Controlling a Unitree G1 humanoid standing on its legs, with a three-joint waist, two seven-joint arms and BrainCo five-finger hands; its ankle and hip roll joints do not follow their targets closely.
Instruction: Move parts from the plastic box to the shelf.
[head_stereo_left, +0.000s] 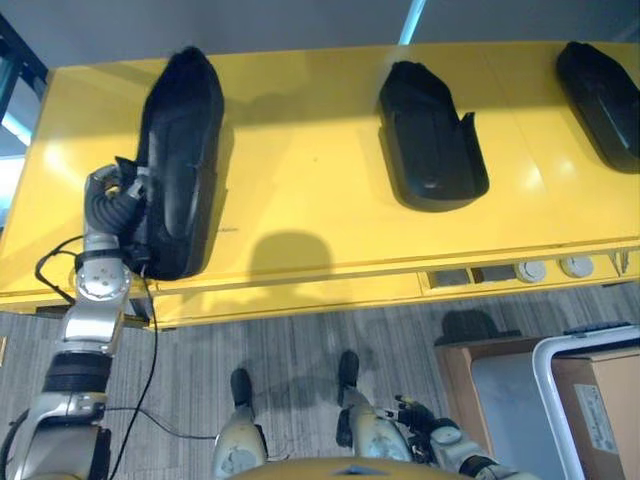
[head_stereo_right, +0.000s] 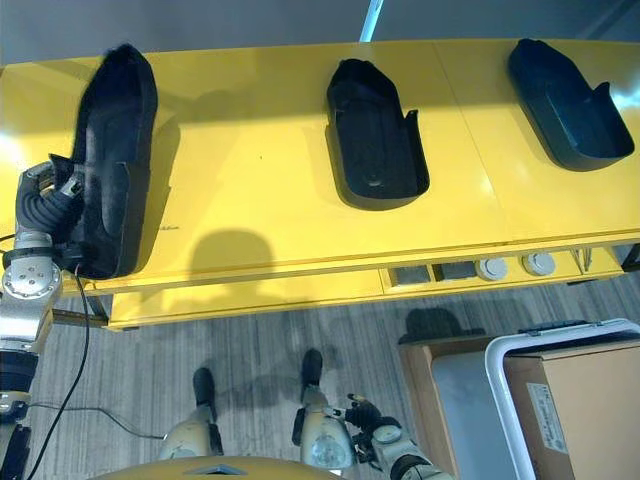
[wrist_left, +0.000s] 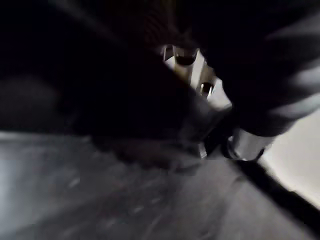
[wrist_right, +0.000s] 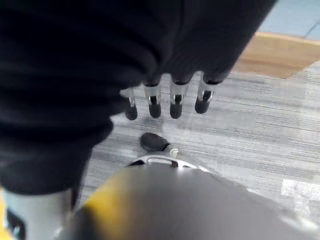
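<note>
Left eye view: left hand (head_stereo_left: 118, 205) at the shelf's (head_stereo_left: 300, 180) left end against a long black moulded part (head_stereo_left: 178, 160) running front to back, grip hidden; right hand (wrist_right: 167, 102) hangs relaxed.

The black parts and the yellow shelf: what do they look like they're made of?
The black parts look like moulded matte plastic: hollow shells with thin walls and dull sheen. The yellow shelf looks like glossy painted metal or laminate, given soft reflections; which one is unclear.
</note>
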